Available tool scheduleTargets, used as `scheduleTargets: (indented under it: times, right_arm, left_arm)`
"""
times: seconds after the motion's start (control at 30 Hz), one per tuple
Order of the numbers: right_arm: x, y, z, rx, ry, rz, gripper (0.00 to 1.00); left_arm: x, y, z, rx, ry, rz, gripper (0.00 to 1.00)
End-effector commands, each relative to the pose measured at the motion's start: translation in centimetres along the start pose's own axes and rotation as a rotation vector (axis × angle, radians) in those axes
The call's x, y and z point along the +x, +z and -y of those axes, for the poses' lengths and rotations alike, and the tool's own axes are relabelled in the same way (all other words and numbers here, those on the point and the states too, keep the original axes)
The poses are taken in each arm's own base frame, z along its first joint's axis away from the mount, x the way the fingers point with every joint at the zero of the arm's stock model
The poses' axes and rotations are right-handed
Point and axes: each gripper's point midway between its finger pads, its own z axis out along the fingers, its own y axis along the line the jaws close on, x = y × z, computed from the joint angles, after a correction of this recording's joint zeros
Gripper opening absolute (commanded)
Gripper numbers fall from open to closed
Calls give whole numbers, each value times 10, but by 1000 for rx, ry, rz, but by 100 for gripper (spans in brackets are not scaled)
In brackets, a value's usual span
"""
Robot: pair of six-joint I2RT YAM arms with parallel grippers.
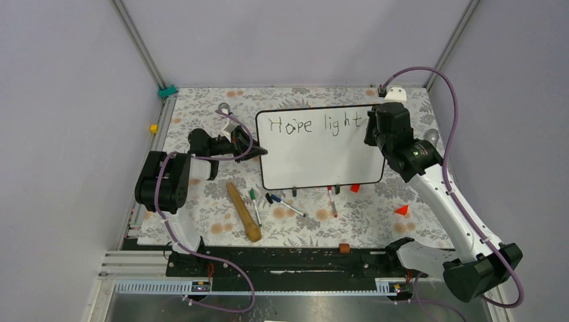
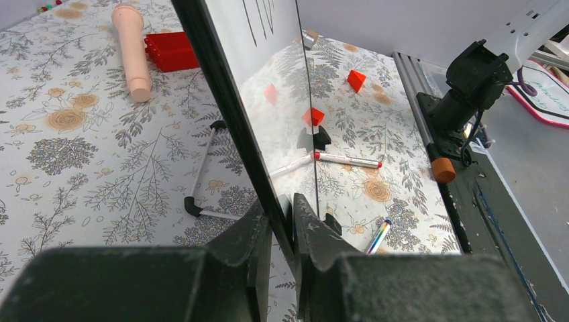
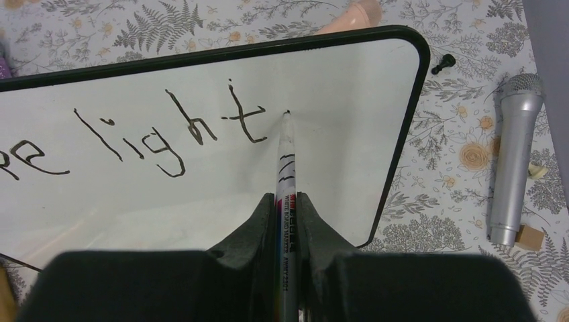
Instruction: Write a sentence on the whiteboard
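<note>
Between the closed-down jaws of the right gripper (image 3: 287, 204) a slim marker (image 3: 285, 161) is pinched along its barrel, tip forward and touching the whiteboard (image 3: 349, 168) just right of the final "t". At the board's left edge the left gripper (image 2: 282, 213) is nipped onto the black frame, one finger on each face, steadying the panel as it stands on edge on the flowered table (image 2: 80, 161). So far the sentence (image 1: 314, 124) reads "Hope light" along the top of the board; I judge the "s" comes next, with little room before the rounded corner. The board looks light, stiff and glossy, so it would likely slide or tip under pen pressure; the frame is the place to hold it, not the slick face. The marker is thin and smooth, best gripped mid-barrel. Spare pens (image 1: 285, 203) lie in front of the board, and a silver microphone (image 3: 515, 154) lies beside its right edge
</note>
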Motion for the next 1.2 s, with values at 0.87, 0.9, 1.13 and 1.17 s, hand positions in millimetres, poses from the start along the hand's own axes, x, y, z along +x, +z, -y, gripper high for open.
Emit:
scheduleTargets:
  times: [0.87,0.9,1.13,1.17]
  right_arm:
    - [-6,-3,-8,-50,4,2,0]
    - [-5,-3,-8,-51,3,-2,0]
    - [-1,-1,-4,-30,-7,-18,0]
    - [-1,-1,-3,-23,-10,-21,0]
  left_arm:
    - [-6,0,4,45,214,-3,0]
    - [-6,0,4,44,214,-3,0]
    - [-6,0,4,44,214,-3,0]
    - [-6,0,4,43,213,-3,0]
